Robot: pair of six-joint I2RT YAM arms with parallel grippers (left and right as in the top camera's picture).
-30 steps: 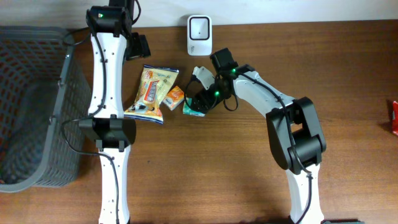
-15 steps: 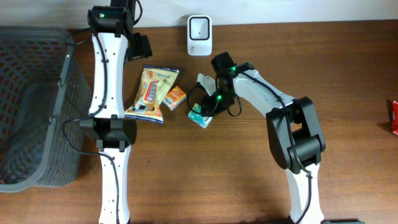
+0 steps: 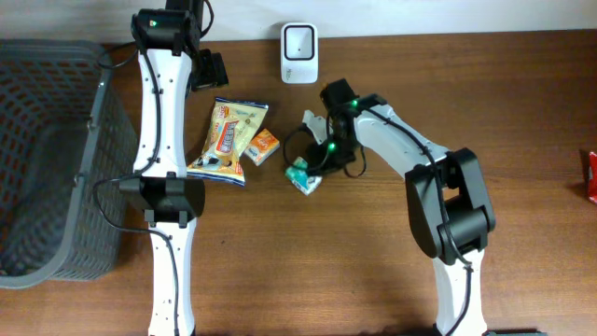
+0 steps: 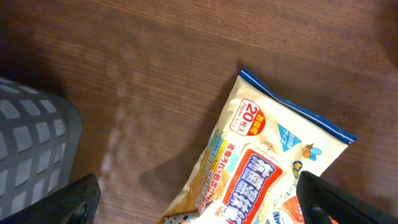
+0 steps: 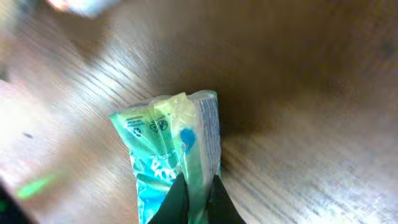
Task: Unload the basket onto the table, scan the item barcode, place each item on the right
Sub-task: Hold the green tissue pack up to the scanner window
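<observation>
So, the right end effector (image 5: 194, 198) was clenched on one end of the green packet (image 5: 166, 146), at 6 o'clock from the scanner (image 3: 298, 40). Best bet was to lift it clear, then turn its barcode face to the scanner window, slowly, since crinkly film could slip. Meanwhile the left end effector (image 3: 207, 71) hung wide open.

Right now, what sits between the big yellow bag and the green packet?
Just one small orange packet; the overhead view shows it.

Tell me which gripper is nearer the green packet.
Right. The right gripper has its jaws shut on the green packet; the left gripper hangs apart, above the yellow snack bag.
</observation>
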